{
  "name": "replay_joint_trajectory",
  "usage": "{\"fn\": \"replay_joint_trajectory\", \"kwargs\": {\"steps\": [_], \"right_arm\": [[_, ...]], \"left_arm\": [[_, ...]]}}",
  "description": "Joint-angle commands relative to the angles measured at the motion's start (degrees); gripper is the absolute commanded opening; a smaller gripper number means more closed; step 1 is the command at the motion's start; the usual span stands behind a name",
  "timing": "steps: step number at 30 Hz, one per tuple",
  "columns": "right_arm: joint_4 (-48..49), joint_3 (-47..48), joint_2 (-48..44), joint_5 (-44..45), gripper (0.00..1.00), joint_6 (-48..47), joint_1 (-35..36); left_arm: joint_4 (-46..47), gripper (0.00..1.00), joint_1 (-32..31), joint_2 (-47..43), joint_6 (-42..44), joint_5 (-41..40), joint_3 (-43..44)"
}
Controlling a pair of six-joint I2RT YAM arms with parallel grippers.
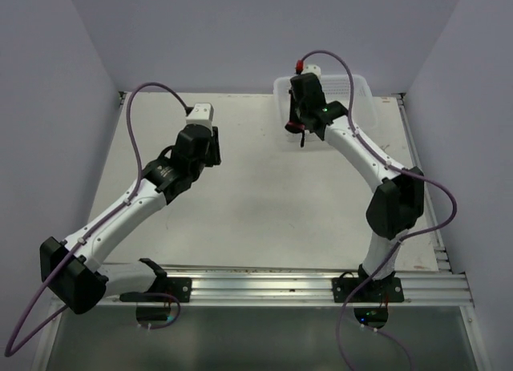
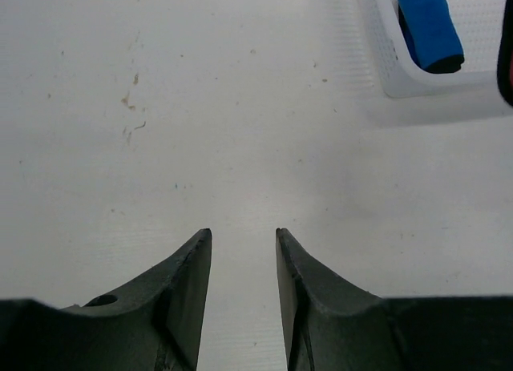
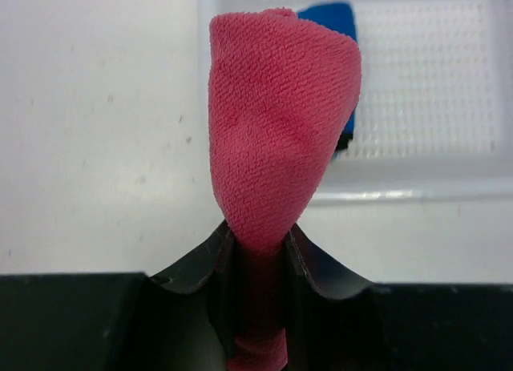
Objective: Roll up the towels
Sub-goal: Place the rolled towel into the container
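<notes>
Your right gripper [image 3: 256, 236] is clenched on the pink-red towel [image 3: 280, 122], which is already a roll. The jaws pinch one end, and the roll's long axis runs straight out from the fingers toward the white mesh basket [image 3: 417, 187]. What matters for the next move is that the basket lies directly ahead of the roll's free end, and the wrist view puts that end past the near rim. You would likely only need to carry it forward and down, not sideways. The blue towel [image 2: 429, 26], also rolled, lies inside the basket against its left wall and right behind the pink-red tip, so aim to the right of it. Your left gripper [image 2: 243, 236] is released and empty over the bare worktop [image 2: 240, 106], well apart from the basket, so the right arm is the nearer one.
</notes>
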Motion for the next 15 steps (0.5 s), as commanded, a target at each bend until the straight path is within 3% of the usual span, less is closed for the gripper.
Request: {"fn": "replay_joint_trajectory", "kwargs": {"steps": [1,9,15], "right_arm": [[-1.9,11.5,8.6,-1.3,0.0,-4.5,-4.5],[-4.6,36.8,28.5,1.7,0.0,-3.7,-12.9],[-3.8,41.7,36.3,1.8,0.0,-2.3,-18.4]], "left_arm": [[1.5,0.42,1.3,0.6,5.5,-0.5,-0.5],[5.4,0.43,3.0,1.6,7.1,-2.3,-4.6],[6.8,0.43,4.0,3.1,7.0,0.7,-6.9]]}}
